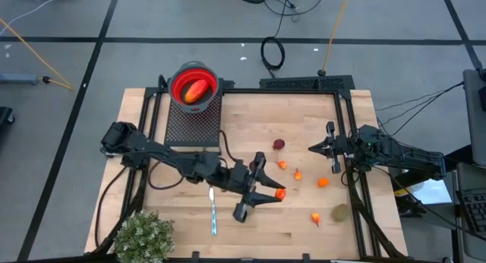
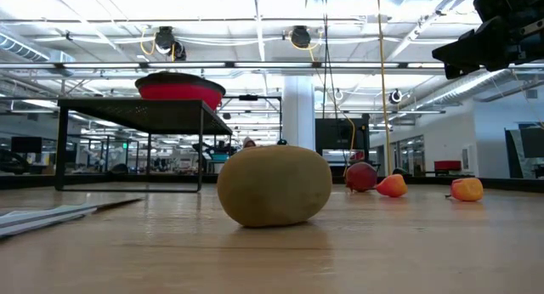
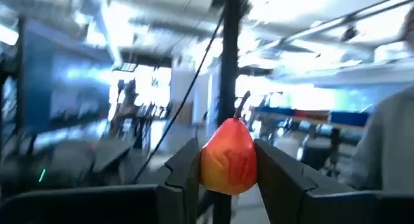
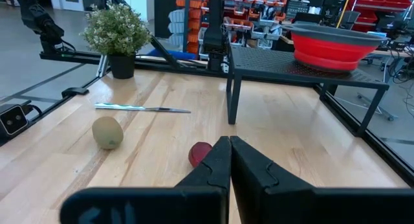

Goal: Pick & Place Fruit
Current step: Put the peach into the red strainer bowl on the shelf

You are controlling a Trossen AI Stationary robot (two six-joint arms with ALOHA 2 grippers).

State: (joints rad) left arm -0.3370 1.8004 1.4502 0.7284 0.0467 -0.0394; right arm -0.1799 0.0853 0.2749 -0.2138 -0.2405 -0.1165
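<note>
Orange fruit, small, light and likely smooth, sits pinched across its middle in the left tool, well away from the red bowl.

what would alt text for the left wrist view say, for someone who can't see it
The left gripper holds a small red-orange fruit with a thin dark stem between its two dark fingers, lifted with a blurred room behind. A vertical dark pole stands behind the fruit.
</note>
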